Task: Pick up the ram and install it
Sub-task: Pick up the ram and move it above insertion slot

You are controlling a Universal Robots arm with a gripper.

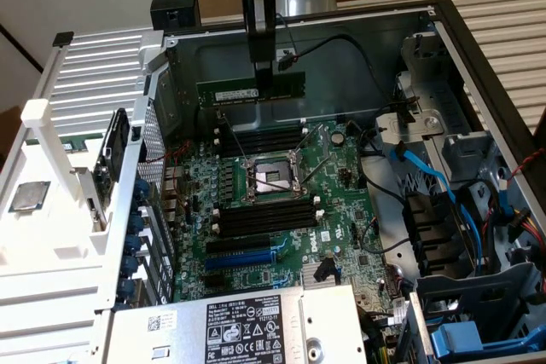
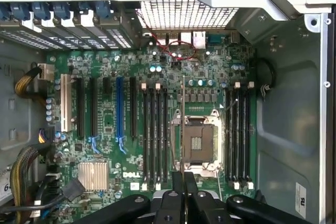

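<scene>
One ram [image 1: 223, 92] | gripped by fingers [image 1: 263, 61] | over motherboard [image 1: 334, 178] | inside case [image 1: 358, 27]

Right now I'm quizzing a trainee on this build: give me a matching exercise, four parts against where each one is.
1. ram
2. CPU socket
3. blue expansion slot
4. power supply

A. between two banks of black memory slots
B. clamped in the gripper, not in any slot
C. bottom of the exterior view, white label
D. among black slots, close to the power supply

Pairs: 1-B, 2-A, 3-D, 4-C
</scene>
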